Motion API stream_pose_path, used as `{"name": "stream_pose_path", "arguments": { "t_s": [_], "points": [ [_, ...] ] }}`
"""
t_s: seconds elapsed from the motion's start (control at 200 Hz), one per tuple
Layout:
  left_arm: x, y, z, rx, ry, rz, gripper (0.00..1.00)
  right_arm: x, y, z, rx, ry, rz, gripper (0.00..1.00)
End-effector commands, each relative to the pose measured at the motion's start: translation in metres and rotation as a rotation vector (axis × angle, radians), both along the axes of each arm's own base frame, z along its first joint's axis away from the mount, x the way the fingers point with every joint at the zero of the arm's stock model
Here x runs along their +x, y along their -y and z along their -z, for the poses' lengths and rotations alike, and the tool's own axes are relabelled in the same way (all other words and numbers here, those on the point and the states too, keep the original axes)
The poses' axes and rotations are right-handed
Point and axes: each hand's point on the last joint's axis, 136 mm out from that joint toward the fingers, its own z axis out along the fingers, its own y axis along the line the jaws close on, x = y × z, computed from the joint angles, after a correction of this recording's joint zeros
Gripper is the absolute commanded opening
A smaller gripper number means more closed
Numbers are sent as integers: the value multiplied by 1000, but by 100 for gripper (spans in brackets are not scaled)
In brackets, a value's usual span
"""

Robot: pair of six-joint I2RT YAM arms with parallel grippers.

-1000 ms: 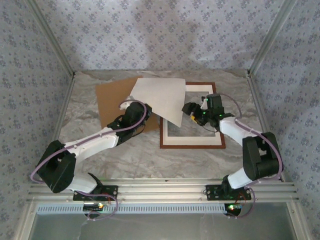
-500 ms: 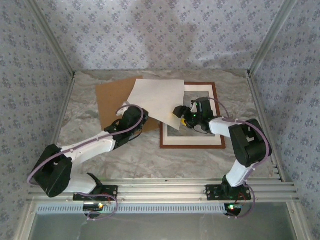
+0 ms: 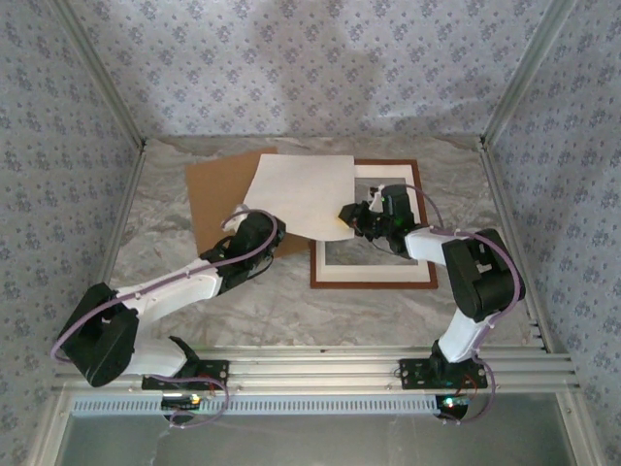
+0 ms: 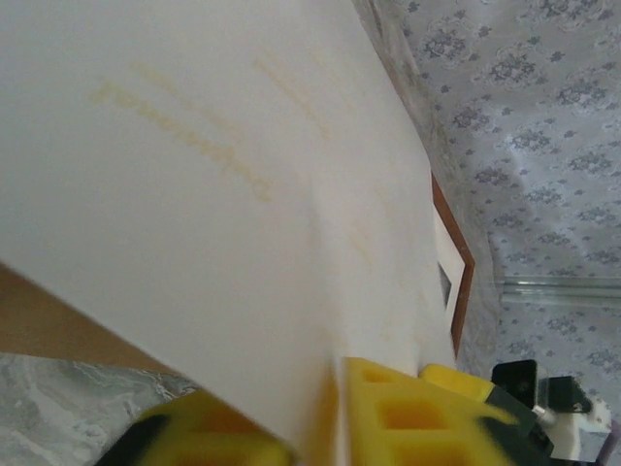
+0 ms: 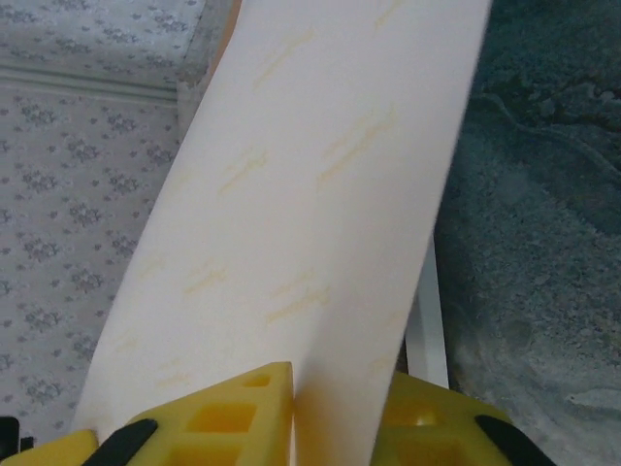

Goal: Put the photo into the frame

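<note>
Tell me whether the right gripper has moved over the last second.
Yes. The right gripper has slid left across the frame, from over its opening toward its left bar, and now pinches the edge of the photo.

Grey marbled desk (image 3: 291, 301) here. Flat on it at back left, a brown backing board (image 3: 215, 199). To the right lies the reddish-brown frame (image 3: 374, 284), a cream mat (image 3: 374, 272) lying inside its bars.

Overhead rear view; both wrist views close on the photo (image 4: 213, 194).
</note>
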Motion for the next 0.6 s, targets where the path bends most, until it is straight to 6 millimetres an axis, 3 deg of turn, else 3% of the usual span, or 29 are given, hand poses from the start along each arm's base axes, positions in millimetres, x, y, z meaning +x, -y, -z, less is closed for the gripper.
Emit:
{"name": "stream_pose_path", "arguments": {
  "t_s": [0.0, 0.055, 0.11, 0.39, 0.595],
  "points": [
    [-8, -12, 1, -10, -29, -37, 61, 6, 2, -14, 6, 32, -16, 10],
    [-9, -15, 0, 7, -29, -33, 85, 5, 5, -14, -9, 33, -20, 5],
    [-11, -19, -2, 30, -24, -23, 98, 3, 9, -14, -29, 29, -28, 3],
    [-16, -60, -9, 161, -3, -39, 98, -29, 32, -13, -226, -6, -159, 0],
    [-16, -86, -1, 196, -10, -45, 99, -53, 67, -1, -402, -45, -185, 0]
  ]
}}
